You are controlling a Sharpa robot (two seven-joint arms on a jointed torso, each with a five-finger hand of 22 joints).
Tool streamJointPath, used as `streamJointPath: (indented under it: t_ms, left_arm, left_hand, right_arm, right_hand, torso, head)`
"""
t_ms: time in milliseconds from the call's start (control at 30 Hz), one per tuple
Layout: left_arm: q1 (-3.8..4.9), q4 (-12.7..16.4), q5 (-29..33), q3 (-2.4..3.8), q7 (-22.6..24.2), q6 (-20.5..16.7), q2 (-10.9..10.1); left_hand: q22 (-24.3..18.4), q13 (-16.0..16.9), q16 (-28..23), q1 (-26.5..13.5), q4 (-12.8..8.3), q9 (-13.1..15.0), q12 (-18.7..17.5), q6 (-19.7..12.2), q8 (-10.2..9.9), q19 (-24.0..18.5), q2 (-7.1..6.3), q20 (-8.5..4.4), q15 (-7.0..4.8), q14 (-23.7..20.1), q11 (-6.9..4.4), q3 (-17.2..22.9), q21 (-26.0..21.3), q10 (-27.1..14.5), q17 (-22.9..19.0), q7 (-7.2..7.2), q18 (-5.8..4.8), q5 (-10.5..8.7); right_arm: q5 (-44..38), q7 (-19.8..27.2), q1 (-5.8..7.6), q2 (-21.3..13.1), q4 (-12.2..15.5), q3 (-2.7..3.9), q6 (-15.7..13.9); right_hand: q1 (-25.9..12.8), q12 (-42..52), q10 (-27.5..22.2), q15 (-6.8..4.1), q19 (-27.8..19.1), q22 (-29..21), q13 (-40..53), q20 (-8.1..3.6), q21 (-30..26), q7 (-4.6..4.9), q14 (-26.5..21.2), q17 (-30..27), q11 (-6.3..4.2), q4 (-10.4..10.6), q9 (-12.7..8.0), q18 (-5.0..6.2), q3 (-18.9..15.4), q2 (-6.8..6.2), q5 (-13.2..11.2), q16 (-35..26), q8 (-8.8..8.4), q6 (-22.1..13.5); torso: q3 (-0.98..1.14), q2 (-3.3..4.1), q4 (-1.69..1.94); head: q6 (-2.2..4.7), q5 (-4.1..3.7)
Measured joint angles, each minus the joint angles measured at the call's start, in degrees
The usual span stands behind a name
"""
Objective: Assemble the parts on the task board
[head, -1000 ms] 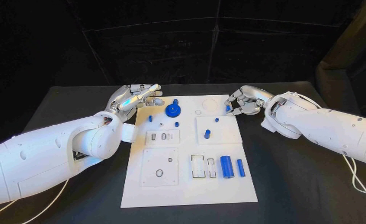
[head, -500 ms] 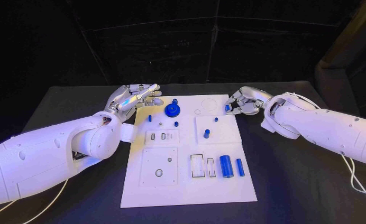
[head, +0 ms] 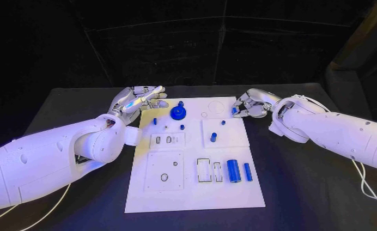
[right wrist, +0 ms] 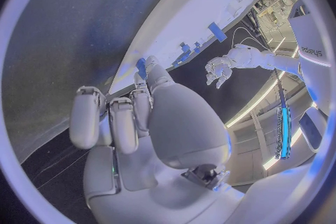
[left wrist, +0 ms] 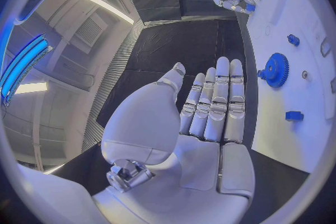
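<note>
The right hand [head: 250, 105] sits at the far right edge of the white rectangular task board [head: 192, 198], fingers curled in, with a small blue part [head: 235, 111] at its fingertips. It appears to pinch that piece, though the grip itself is too small to see surely. The left hand [head: 140, 99] hovers beside the board's far left edge; the left wrist view shows its fingers [left wrist: 217, 101] straight, side by side and holding nothing.

The step in hand looks like a pick at the board's far right edge. Next, I judge, the piece must be lifted free and carried to a matching recess, lined up before pressing in.

On the board I count one blue toothed gear [head: 178, 114] near the far left, one thick blue cylinder [head: 232, 171] and one thinner blue rod [head: 247, 172] side by side near the front right, two blue pegs [head: 213, 138] on the raised right plate, and several smaller blue pegs around the gear, too small to number. The board lies mid black tabletop [head: 314, 198].
</note>
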Motion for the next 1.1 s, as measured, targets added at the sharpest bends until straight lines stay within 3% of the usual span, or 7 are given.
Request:
streamJointPath:
  t_ms: [100, 267, 333, 600, 800, 1100]
  left_arm:
    - [0.0, 0.0, 0.0, 0.0, 0.0, 0.0, 0.0]
    - [-0.01, 0.1, 0.0, 0.0, 0.0, 0.0, -0.2]
    - [-0.01, 0.1, 0.0, 0.0, 0.0, 0.0, -0.3]
    - [0.0, 0.2, 0.0, 0.0, 0.0, 0.0, -0.5]
    - [0.04, 0.1, 0.0, 0.0, 0.0, 0.0, -0.5]
    - [0.08, -0.8, 0.1, 0.0, 0.0, 0.0, -0.7]
  left_hand:
    - [0.0, 0.0, 0.0, 0.0, 0.0, 0.0, 0.0, 0.0, 0.0, 0.0, 0.0, 0.0, 0.0, 0.0, 0.0, 0.0, 0.0, 0.0, 0.0, 0.0, 0.0, 0.0]
    - [0.0, 0.0, 0.0, 0.0, 0.0, 0.0, 0.0, 0.0, 0.0, 0.0, 0.0, 0.0, 0.0, 0.0, 0.0, 0.0, 0.0, 0.0, 0.0, 0.0, 0.0, 0.0]
    - [0.0, 0.0, 0.0, 0.0, 0.0, 0.0, 0.0, 0.0, 0.0, 0.0, 0.0, 0.0, 0.0, 0.0, 0.0, 0.0, 0.0, 0.0, 0.0, 0.0, 0.0, 0.0]
    - [0.0, 0.0, 0.0, 0.0, 0.0, 0.0, 0.0, 0.0, 0.0, 0.0, 0.0, 0.0, 0.0, 0.0, 0.0, 0.0, 0.0, 0.0, 0.0, 0.0, 0.0, 0.0]
    - [0.0, 0.0, 0.0, 0.0, 0.0, 0.0, 0.0, 0.0, 0.0, 0.0, 0.0, 0.0, 0.0, 0.0, 0.0, 0.0, 0.0, 0.0, 0.0, 0.0, 0.0, 0.0]
    - [-0.1, 0.0, 0.0, 0.3, -0.2, 0.0, 0.0, 0.0, 0.0, 0.2, 0.26, 0.2, 0.0, 0.0, 0.0, 0.2, 0.0, 0.0, 0.1, 0.0, -0.01, 0.0]
  right_arm:
    - [0.0, 0.1, -0.04, 0.0, 0.4, 0.0, -0.7]
    - [0.2, 0.0, -0.04, -0.4, 2.2, 0.0, -3.2]
    - [0.4, -0.3, -0.04, -0.8, 3.7, 0.01, -4.5]
    - [0.3, -2.8, 0.16, -1.1, 9.9, 0.07, -8.1]
    - [-1.3, -6.7, 0.38, 1.5, 13.2, 0.11, -9.4]
    - [-5.6, -12.8, 0.36, 7.2, 15.3, 0.06, -9.0]
  right_hand:
    - [-0.3, 0.4, 0.1, -0.18, 0.1, 0.4, 0.0, -0.15, 0.2, 0.05, -0.2, 0.0, -0.11, 0.3, 0.0, 0.0, 0.3, 0.26, 0.2, 0.1, 0.19, 0.2]
    - [-2.7, 0.9, 0.2, -0.4, 0.5, 1.4, -2.5, -0.53, 0.6, 0.1, 0.0, 0.0, -0.19, 0.9, 0.0, 0.0, 0.7, -0.03, 3.4, 0.3, 0.23, 0.3]
    - [-3.1, 0.9, 0.6, -0.41, 0.8, 1.9, -3.0, -0.7, 1.0, -0.16, 0.0, 0.0, -0.61, 0.9, 0.1, 0.0, 0.7, -0.28, 3.6, 0.3, 0.23, 0.6]
    - [-3.2, 1.5, 1.0, -0.59, 1.2, 2.7, -3.8, -0.72, 1.3, -0.18, -0.2, 0.0, -0.58, 1.3, 0.1, 0.0, 1.1, -0.35, 3.8, 0.5, 0.22, 0.6]
    - [-3.4, 1.6, 1.0, -0.79, 1.2, 2.7, -4.1, -0.72, 1.3, -0.19, 0.0, 0.0, -0.58, 0.9, 0.1, 0.0, 1.6, -0.45, 4.0, 0.5, 0.17, 0.6]
    - [-4.1, 1.6, 1.5, -0.79, 1.4, 2.7, -5.2, -0.93, 1.3, -0.39, 0.0, 0.0, -1.11, 1.1, 0.1, 0.0, 1.9, -0.98, 3.7, 0.5, 0.09, 1.2]
  torso:
    - [-0.01, 0.0, 0.01]
    - [-0.03, -0.03, 0.0]
    - [-0.05, -0.05, 0.0]
    - [-0.23, -0.16, 0.07]
    - [-0.46, -0.41, 0.26]
    - [-0.77, -0.64, 0.58]
  head:
    - [0.0, 0.01]
    - [0.12, 0.14]
    - [0.14, 0.16]
    - [0.09, 0.13]
    - [-0.4, 0.47]
    - [-1.54, 1.94]
